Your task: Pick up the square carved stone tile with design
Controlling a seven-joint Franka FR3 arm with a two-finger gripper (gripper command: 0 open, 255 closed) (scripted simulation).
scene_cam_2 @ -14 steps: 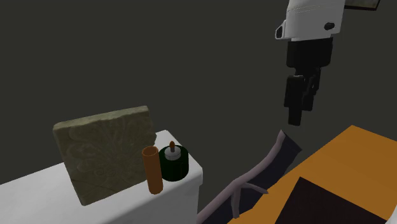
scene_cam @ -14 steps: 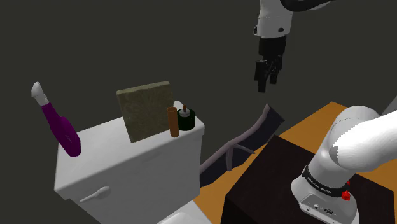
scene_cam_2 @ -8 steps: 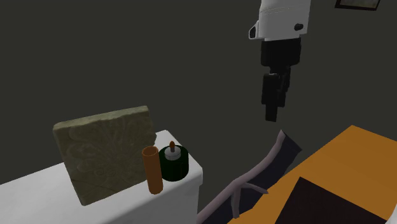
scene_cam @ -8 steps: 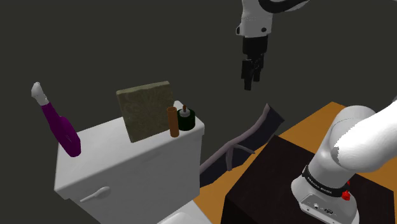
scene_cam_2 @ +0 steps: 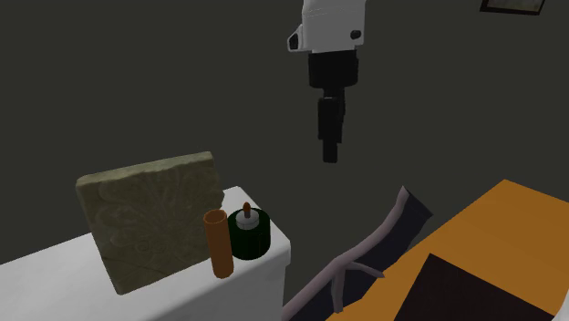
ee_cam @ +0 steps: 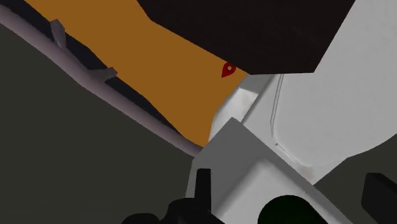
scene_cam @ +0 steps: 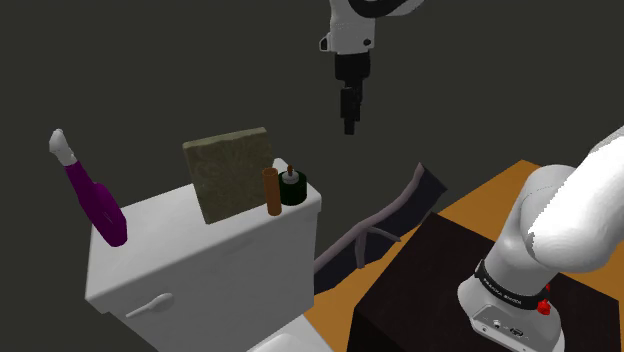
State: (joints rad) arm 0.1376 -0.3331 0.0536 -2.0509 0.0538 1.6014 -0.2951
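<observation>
While the pincer (scene_cam_2: 330, 155) is hanging high in the air, a little beyond one end of the white toilet tank (scene_cam: 200, 265), its black fingers (ee_cam: 203, 188) are pointing downward. In the wrist view they are standing apart from each other, so the pincer is spread and is gripping nothing.

The square stone tile (scene_cam_2: 150, 219) is standing on its edge on the lid of the tank, toward the back, well apart from the pincer and lower than it. Its greyish-brown carved face is looking toward both exterior cameras. A brown cylinder (scene_cam_2: 217, 243) is standing upright on the lid just in front of the tile's lower corner. A dark green jar (scene_cam_2: 249, 235) with a white cap is sitting just beside it, closer to the tank's end below the pincer. At the opposite end of the tank, a purple object (scene_cam: 97, 200) with a white tip is leaning.
</observation>
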